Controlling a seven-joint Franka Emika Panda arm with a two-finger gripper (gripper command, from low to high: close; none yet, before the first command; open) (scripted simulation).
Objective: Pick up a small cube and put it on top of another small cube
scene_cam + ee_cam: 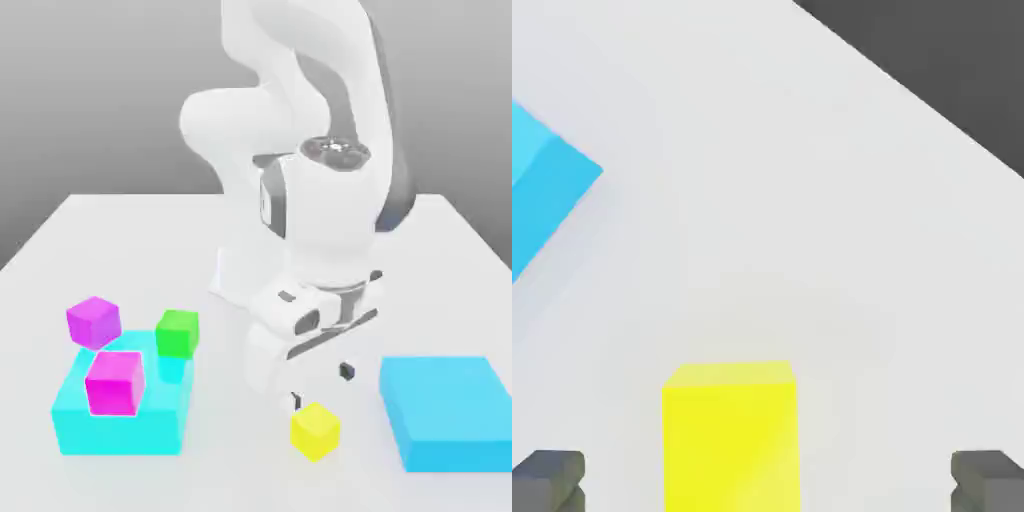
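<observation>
The small yellow cube (pixel 730 436) sits on the white counter (pixel 120 250) between the spread fingers (pixel 550 480) of the pincer (pixel 318 385), clear of both. In the exterior view the cube (pixel 316 431) lies just below the pincer, the white arm (pixel 300 150) bent steeply down over it. To that view's left of the pincer, a cyan block (pixel 120 420) carries a magenta cube (pixel 114 382), with another magenta cube (pixel 93 322) and a green cube (pixel 177 333) at its far edge. On the pincer's other side lies a flat cyan slab (pixel 445 412).
</observation>
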